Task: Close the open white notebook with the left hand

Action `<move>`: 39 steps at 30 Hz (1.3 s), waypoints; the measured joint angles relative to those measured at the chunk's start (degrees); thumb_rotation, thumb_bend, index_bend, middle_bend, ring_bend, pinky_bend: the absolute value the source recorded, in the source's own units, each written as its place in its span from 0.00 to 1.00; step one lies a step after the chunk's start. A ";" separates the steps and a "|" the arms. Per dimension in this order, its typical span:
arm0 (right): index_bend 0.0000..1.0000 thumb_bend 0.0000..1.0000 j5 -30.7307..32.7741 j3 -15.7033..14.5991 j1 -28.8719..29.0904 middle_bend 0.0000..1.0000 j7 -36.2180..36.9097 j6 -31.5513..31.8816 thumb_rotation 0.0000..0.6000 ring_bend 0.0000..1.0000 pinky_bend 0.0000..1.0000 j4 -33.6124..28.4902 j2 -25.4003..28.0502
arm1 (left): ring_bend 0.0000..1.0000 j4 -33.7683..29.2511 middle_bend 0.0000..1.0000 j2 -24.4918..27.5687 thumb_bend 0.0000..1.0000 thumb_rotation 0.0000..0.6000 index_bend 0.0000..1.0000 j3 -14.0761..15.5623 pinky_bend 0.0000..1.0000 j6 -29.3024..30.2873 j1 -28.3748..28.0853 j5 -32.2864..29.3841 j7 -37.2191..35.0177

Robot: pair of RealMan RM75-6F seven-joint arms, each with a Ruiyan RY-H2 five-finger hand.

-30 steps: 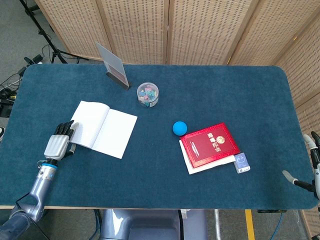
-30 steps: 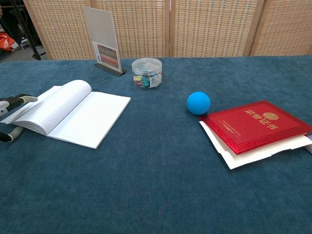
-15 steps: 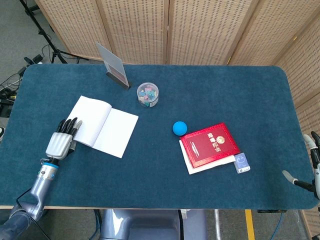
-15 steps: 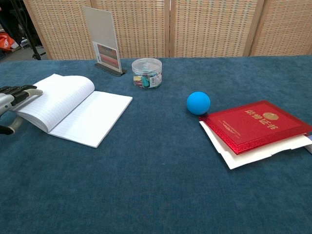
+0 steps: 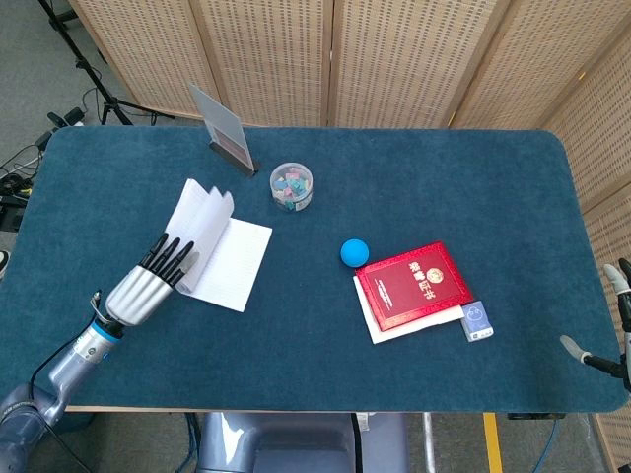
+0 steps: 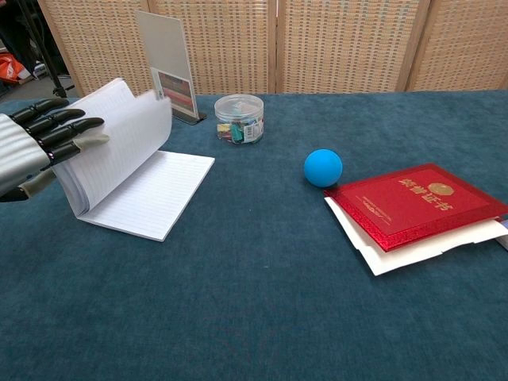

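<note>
The white notebook [image 5: 219,246] [image 6: 131,171] lies at the table's left with its left half lifted steeply off the cloth and leaning over the flat right page. My left hand [image 5: 153,281] [image 6: 36,147] is at that raised half's outer edge, its fingers [image 6: 59,127] stretched out over the inner page side and its thumb behind. It holds the raised half. Only part of my right hand [image 5: 613,330] shows, at the far right edge of the head view; its fingers are apart and nothing is in it.
A clear jar of clips [image 5: 292,185] [image 6: 239,118] and an upright sign stand [image 5: 223,128] [image 6: 168,67] are just beyond the notebook. A blue ball [image 5: 354,252] [image 6: 323,167] and a red booklet [image 5: 414,285] [image 6: 417,202] on white papers lie to the right.
My left hand moved right and up with the notebook's outer edge. The left half of the notebook rose from nearly flat to steeply raised. The right hand has barely moved.
</note>
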 measured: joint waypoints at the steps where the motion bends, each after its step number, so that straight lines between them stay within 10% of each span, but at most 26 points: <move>1: 0.00 0.00 -0.02 0.00 0.00 0.00 0.01 0.01 1.00 0.00 0.00 -0.02 0.00 | 0.00 0.00 0.00 0.15 0.60 1.00 0.00 0.74 0.00 0.53 -0.47 1.00 2.17; 10: 0.00 0.00 -0.35 -0.07 -0.07 0.00 0.39 0.27 1.00 0.00 0.00 0.09 0.04 | 0.00 -0.77 0.00 1.32 0.59 1.00 0.00 7.82 0.00 2.83 -5.98 10.24 14.72; 18: 0.00 0.00 -0.45 -0.14 -0.06 0.00 0.15 0.29 1.00 0.00 0.00 0.20 -0.08 | 0.00 -8.27 0.00 1.87 0.24 1.00 0.00 4.48 0.00 7.59 -5.14 6.96 7.11; 24: 0.00 0.00 -0.63 -0.18 -0.21 0.00 -0.07 0.64 1.00 0.00 0.00 0.05 -0.14 | 0.00 -22.34 0.00 5.79 0.01 1.00 0.00 1.12 0.00 9.49 -2.25 1.83 2.16; 39: 0.00 0.00 -1.90 -0.80 -0.23 0.00 -5.09 1.30 1.00 0.00 0.00 0.52 -1.14 | 0.00 -72.09 0.00 33.80 0.00 1.00 0.00 0.34 0.00 5.05 13.73 -20.62 -1.03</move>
